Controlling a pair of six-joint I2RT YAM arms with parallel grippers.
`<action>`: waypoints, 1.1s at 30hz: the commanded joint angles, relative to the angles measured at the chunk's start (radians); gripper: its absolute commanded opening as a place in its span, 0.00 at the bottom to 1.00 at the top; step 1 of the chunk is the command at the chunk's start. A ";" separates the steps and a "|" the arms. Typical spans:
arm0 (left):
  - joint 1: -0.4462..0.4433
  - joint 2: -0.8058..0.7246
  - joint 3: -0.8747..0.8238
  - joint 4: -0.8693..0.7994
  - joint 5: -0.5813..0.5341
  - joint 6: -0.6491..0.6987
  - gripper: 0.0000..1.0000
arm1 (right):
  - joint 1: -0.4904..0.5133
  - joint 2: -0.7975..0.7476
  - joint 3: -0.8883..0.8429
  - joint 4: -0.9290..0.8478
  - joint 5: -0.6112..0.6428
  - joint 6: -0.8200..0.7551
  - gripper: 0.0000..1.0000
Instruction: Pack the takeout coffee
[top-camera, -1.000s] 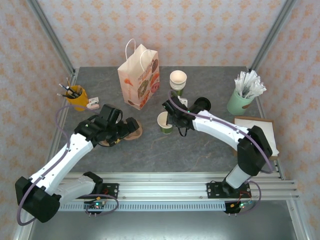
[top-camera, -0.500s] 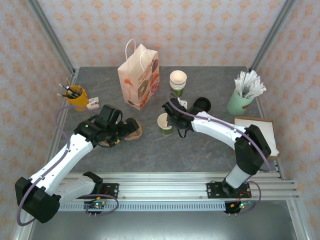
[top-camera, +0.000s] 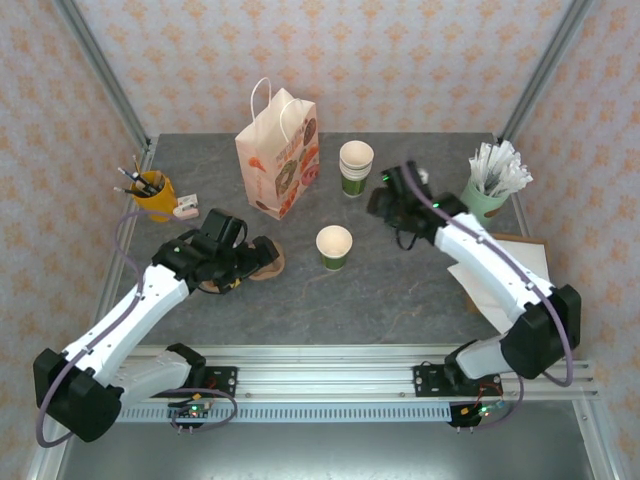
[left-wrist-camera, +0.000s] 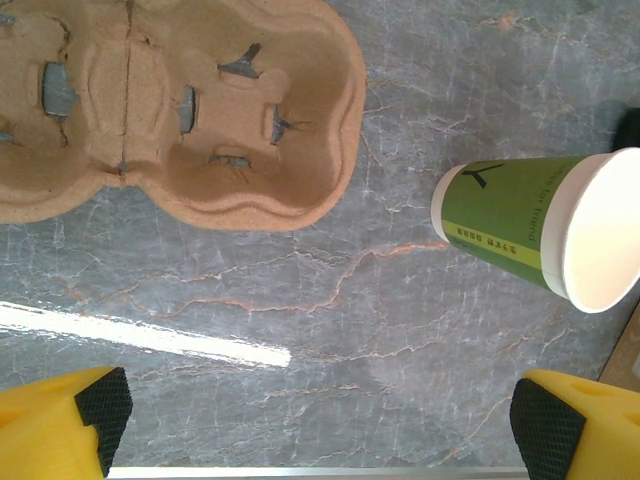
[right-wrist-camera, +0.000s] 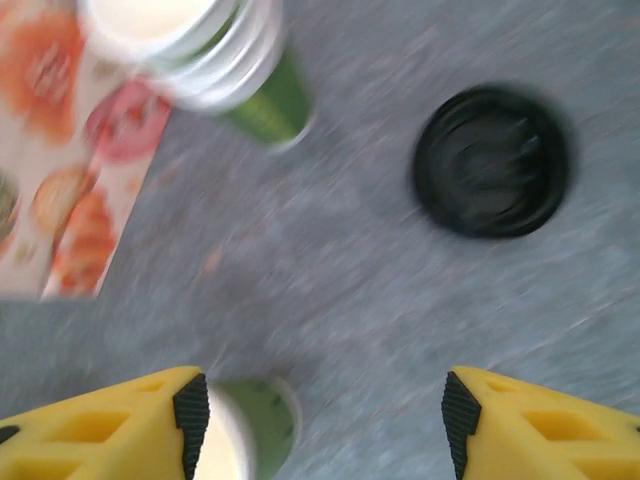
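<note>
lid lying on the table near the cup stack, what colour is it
The lid is plain black; it shows best in the right wrist view.

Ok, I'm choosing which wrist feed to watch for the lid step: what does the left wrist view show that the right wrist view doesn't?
Left wrist, not right wrist: the cardboard cup carrier. Right wrist, not left wrist: the stack of cups and the paper bag. Both: the black lid (just its edge in the left wrist view) and the lidless green cup, standing on the grey table.
</note>
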 joint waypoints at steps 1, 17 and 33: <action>-0.011 0.019 0.031 0.033 0.003 0.017 1.00 | -0.122 0.072 -0.012 -0.017 -0.158 -0.181 0.64; -0.014 0.082 0.093 -0.032 -0.061 0.025 1.00 | -0.191 0.464 0.193 0.065 -0.188 -0.328 0.52; -0.014 0.155 0.131 -0.055 -0.069 0.038 1.00 | -0.188 0.571 0.237 0.116 -0.133 -0.343 0.36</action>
